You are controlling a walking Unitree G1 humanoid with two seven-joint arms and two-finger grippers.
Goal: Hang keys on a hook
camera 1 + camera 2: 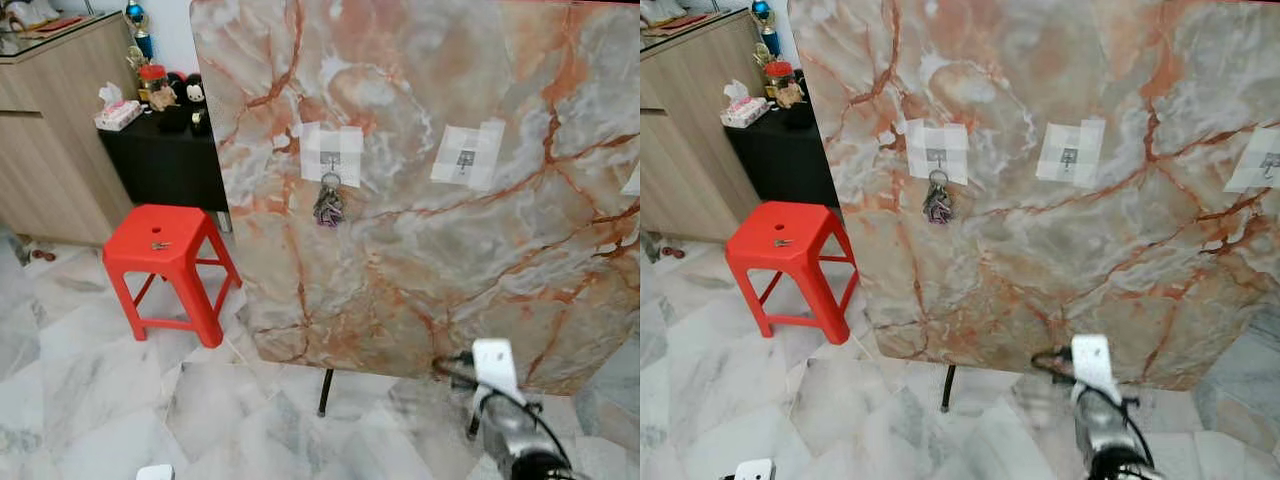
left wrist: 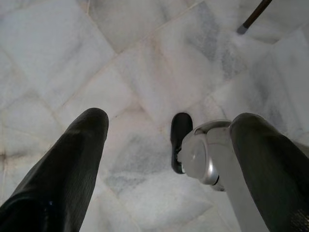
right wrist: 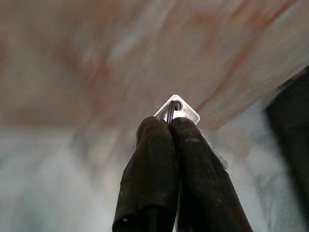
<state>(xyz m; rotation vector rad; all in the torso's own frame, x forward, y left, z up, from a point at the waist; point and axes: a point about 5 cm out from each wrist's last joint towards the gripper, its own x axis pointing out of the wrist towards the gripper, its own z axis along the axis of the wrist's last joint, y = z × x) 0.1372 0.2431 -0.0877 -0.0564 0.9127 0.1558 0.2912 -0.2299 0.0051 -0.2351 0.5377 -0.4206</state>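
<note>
Right claw (image 3: 170,126) pinched tight on a small key with ring (image 3: 176,107), low near the marble board (image 1: 420,180). Left claw (image 2: 164,159) wide, idle over floor. Light, slippery, dangly; best held by the ring for the free hook (image 1: 466,158).

A home: marble floor (image 1: 90,400), wooden cabinet (image 1: 60,130), red plastic stool (image 1: 165,245).

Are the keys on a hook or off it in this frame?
Off. The keys are pinched in the right gripper, low near the marble board.
</note>
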